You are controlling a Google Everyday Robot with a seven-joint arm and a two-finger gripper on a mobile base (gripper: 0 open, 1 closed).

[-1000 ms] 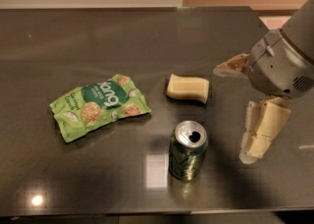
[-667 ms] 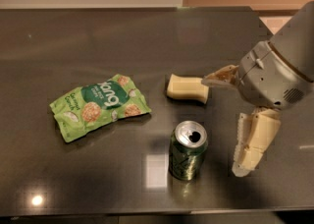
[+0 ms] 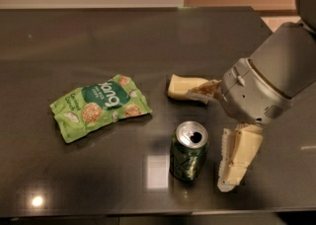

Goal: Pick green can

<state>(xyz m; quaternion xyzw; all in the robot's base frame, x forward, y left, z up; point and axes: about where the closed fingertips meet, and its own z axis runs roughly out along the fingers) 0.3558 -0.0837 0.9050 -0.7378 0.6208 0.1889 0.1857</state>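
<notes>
The green can [image 3: 188, 159] stands upright on the dark table [image 3: 98, 41], near the front edge, its silver top and opening showing. My gripper [image 3: 211, 139] is open, just right of the can and level with it. One cream finger [image 3: 238, 159] hangs close beside the can's right side. The other finger [image 3: 207, 91] reaches out behind the can and overlaps a cream block in view, above it. The can is not between the fingers and nothing is held.
A flat light-green snack bag [image 3: 98, 106] lies left of the can. A cream sponge-like block [image 3: 183, 86] lies behind the can. The table's front edge runs just below the can, and its right edge is under my arm.
My gripper has moved left and a little down, closer to the can. Its upper finger now overlaps the cream block in view. Can, bag and block have not moved.
</notes>
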